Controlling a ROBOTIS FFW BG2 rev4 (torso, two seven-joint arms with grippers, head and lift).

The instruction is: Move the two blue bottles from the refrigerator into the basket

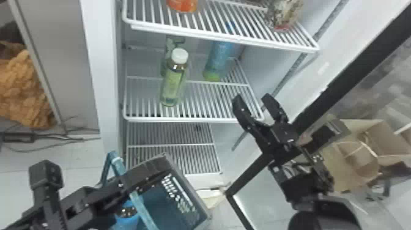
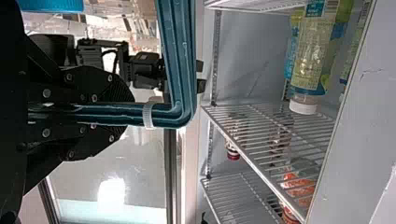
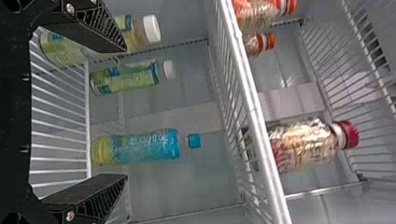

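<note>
Inside the refrigerator (image 1: 102,76), on the middle shelf (image 1: 183,119), our target sits toward the right wall. The basket (image 1: 172,211) is outside, near and left, its handle (image 2: 183,60) pinched by the left fingers (image 2: 95,85); what looks like the other blue bottle (image 1: 126,223) is already in it. On the shelf, the remaining blue bottle (image 3: 140,148) stands upright, with two green bottles (image 3: 125,78) to its left.

From the right fingers (image 1: 243,111), which are spread and hold nothing, it lies farther in and to the left, well apart. The right arm is clearly the nearer one for us. Those fingers open left to right, across the bottle's upright axis, so we judge no turn is needed. Yet the bottle lines up closer to the right-hand finger, and the nearer-lined green bottle falls within the same spread; we should shift a little right while going in, or we may catch both.
</note>
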